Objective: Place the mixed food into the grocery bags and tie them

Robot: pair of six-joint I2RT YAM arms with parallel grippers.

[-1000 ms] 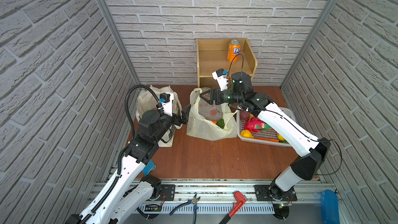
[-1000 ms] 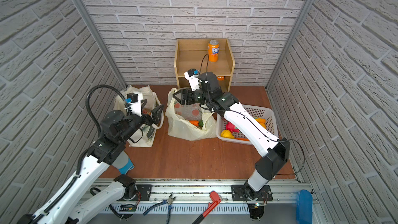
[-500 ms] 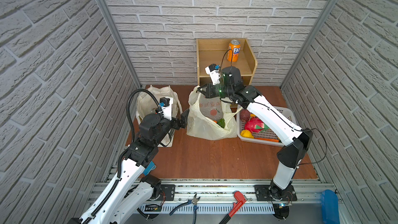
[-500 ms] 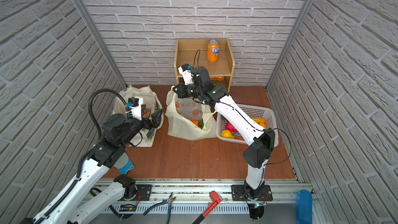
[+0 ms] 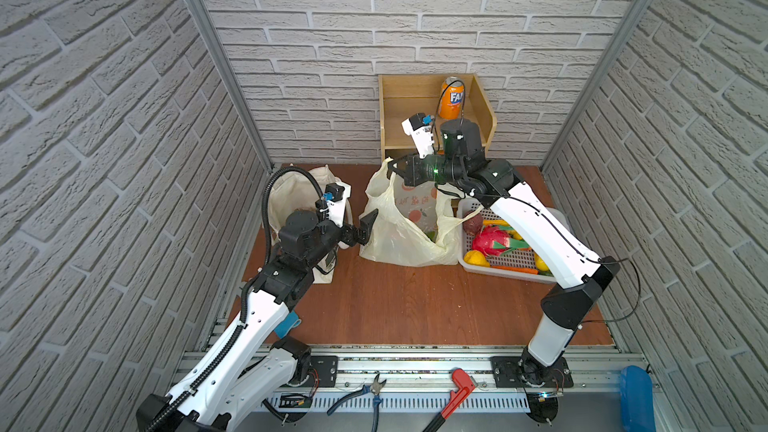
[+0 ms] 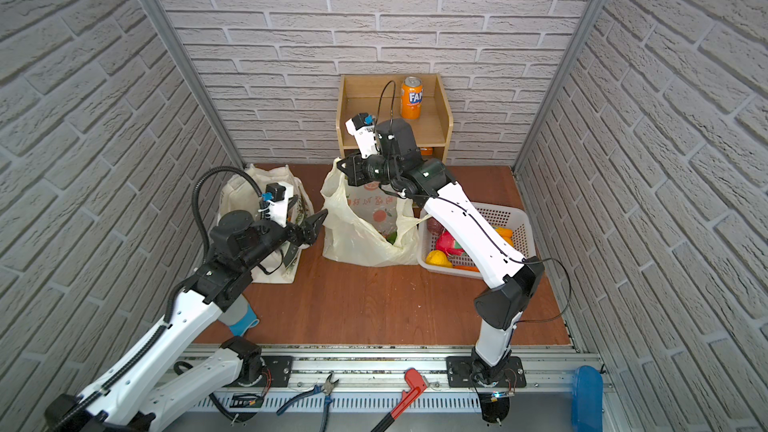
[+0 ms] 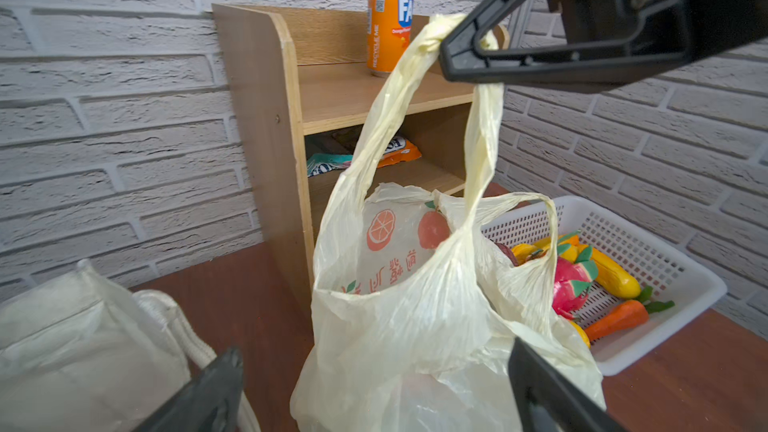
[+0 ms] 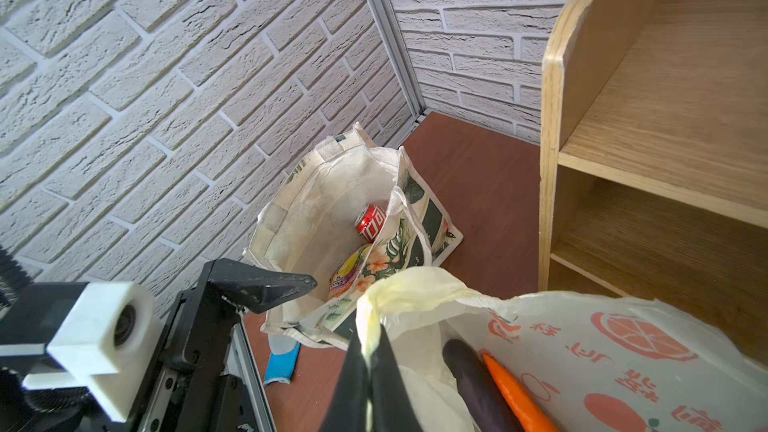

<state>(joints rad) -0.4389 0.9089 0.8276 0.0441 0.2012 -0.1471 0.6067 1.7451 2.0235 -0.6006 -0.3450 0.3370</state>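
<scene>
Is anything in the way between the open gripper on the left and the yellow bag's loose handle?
Only the bag itself. The loose handle droops on the basket side of the plastic bag, so its mouth and the raised handle pinched by the right gripper lie between it and the left gripper.

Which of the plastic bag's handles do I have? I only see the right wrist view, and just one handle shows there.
Observer: The right gripper is shut on the handle away from the white basket; the plastic bag's other handle droops free on the basket's side.
Operator: Is the left gripper ready to take it?
Observer: The left gripper is open, raised beside the bag, holding nothing.
Operator: Any food left out?
Observer: An orange can stands on the wooden shelf's upper level.
</scene>
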